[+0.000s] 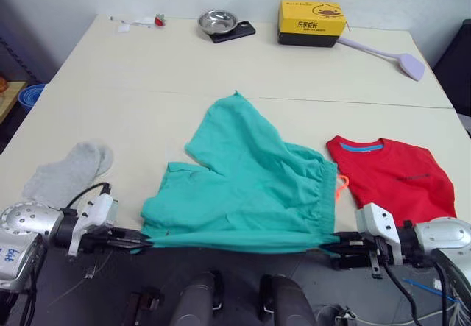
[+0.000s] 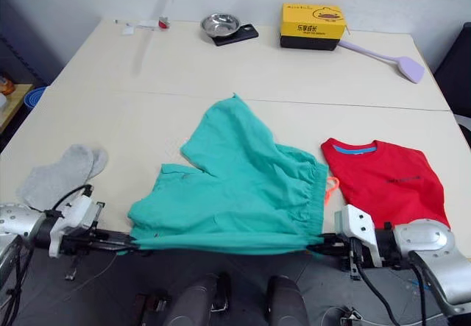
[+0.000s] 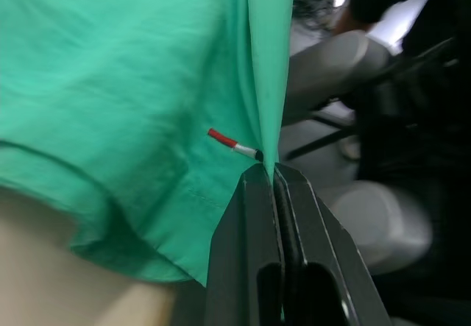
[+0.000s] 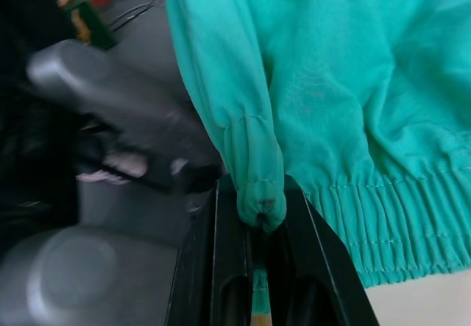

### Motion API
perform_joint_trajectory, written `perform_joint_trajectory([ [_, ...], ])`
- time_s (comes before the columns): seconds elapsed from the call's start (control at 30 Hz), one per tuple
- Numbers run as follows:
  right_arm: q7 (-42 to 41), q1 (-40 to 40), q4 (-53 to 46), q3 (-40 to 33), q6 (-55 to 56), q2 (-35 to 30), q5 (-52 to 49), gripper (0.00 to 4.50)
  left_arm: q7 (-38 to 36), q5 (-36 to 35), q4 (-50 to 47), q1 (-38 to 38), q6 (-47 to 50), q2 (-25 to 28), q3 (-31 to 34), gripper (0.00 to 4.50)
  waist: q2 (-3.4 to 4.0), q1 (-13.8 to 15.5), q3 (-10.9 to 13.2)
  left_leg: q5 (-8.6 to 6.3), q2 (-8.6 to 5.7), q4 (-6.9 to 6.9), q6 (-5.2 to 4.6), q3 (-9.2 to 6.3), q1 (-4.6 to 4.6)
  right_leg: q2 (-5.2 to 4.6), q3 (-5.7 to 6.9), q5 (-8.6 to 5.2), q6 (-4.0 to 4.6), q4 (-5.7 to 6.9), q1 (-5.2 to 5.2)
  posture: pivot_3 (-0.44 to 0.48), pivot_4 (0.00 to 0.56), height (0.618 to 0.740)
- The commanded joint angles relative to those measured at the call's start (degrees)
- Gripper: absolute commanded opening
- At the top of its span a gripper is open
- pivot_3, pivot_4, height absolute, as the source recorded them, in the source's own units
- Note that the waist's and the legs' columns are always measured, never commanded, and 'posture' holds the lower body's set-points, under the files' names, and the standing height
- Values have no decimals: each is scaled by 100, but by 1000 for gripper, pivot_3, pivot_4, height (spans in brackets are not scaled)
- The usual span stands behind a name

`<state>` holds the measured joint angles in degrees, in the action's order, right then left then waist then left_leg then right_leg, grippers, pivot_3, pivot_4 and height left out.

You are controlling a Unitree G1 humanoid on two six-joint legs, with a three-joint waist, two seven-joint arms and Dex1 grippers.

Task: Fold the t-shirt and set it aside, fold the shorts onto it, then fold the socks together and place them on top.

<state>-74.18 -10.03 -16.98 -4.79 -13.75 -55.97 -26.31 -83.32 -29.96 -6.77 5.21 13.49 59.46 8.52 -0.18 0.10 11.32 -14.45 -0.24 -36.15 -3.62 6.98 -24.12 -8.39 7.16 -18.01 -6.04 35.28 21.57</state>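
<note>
Currently my left gripper (image 1: 138, 242) is pinched tight on the leg-hem corner of the shorts (image 1: 250, 186) and my right gripper (image 1: 333, 249) is clamped on the waistband corner, stretching the near edge taut just off the table (image 1: 147, 90) edge so the cloth can fold flat. Folded already, the t-shirt (image 1: 397, 179) lies beside the shorts on my right, positioned to receive them. Meanwhile the socks (image 1: 70, 170) wait on my left, near the shorts, reserved for the final step.

Both arms reach inward at the same low level, the left gripper (image 1: 140, 243) and right gripper (image 1: 329, 251) each clamped tight on cloth, facing one another.
</note>
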Motion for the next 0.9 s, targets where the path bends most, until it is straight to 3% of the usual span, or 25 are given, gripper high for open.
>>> perform_joint_trajectory([
  [0.03, -162, 165, -244, -87, -285, -234, -165, 0, 297, -888, -543, -283, 1128, -2, 297, 18, 3, -4, 1, -6, 0, 2, -10, 0, 0, -1, -4, 2, 2, 0, 0, 0, 150, 740],
  [0.17, -134, 1844, 343, -41, -71, -3, -145, 0, 913, -1351, 300, -1973, 1791, -422, 401, 18, 15, -24, 8, -1, 0, 0, -5, -4, 2, 4, -12, 4, 10, 3, 11, 0, 150, 740],
  [0.33, 874, 5203, 2454, 282, 1329, 959, 1039, 0, 2503, -111, 3214, -5221, 330, -1340, 423, 18, -7, -37, 27, 47, -2, -14, 41, 9, -6, 37, 7, 8, 7, 36, 28, 0, 150, 740],
  [0.37, 1288, 5846, 3076, 359, 1891, 1145, 1480, 0, 2884, 141, 3903, -5821, -199, -1442, 480, 18, -14, -40, 26, 76, -4, -5, 14, 15, -27, 42, 26, 11, 4, 56, 55, 0, 150, 740],
  [0.43, 2955, 7508, 4684, 398, 3094, 1501, 2450, 0, 4260, 810, 5521, -7404, -1563, -1446, 533, 18, -39, -64, 42, 87, 0, -9, 12, 35, -30, 52, 35, 11, 4, 78, 70, 0, 150, 740],
  [0.47, 3563, 8064, 5295, 438, 3569, 1579, 2815, 0, 4624, 960, 6083, -7972, -2010, -1436, 584, 18, -45, -98, 47, 101, 0, -4, 6, 40, -79, 70, 41, 13, 2, 78, 114, 0, 150, 740],
  [0.57, 4582, 8999, 6402, 494, 4651, 1624, 3341, 0, 4817, 996, 6854, -9183, -3108, -1366, 803, 18, -65, -168, 52, 105, -13, -8, 2, 29, -160, 58, 60, 14, 0, 86, 195, 0, 150, 740],
  [0.67, 4783, 9156, 6818, 464, 5192, 1648, 3349, 0, 4337, 1099, 7035, -9601, -3661, -1252, 783, 18, -69, -178, 49, 71, -18, -8, -4, 13, -148, 57, 88, 17, -5, 118, 192, 0, 150, 740],
  [0.77, 4239, 8569, 6725, 502, 5223, 1655, 3065, 0, 3275, 929, 6781, -9252, -3538, -1177, 785, 18, -69, -182, 49, 48, -25, 3, -18, 13, -125, 51, 119, 21, -13, 145, 181, 0, 150, 740],
  [0.83, 3457, 7857, 6316, 477, 4818, 1726, 2539, 0, 2470, 746, 6245, -8491, -3336, -1159, 769, 18, -66, -174, 50, 44, -25, 0, -24, 14, -122, 47, 139, 23, -17, 150, 173, 0, 150, 740],
  [0.9, 2590, 6780, 5517, 511, 4373, 1744, 1882, 0, 1353, 275, 4946, -7109, -2467, -1081, 656, 18, -61, -191, 52, 44, -23, 0, -27, 12, -111, 45, 149, 23, -18, 145, 145, 0, 150, 740],
])
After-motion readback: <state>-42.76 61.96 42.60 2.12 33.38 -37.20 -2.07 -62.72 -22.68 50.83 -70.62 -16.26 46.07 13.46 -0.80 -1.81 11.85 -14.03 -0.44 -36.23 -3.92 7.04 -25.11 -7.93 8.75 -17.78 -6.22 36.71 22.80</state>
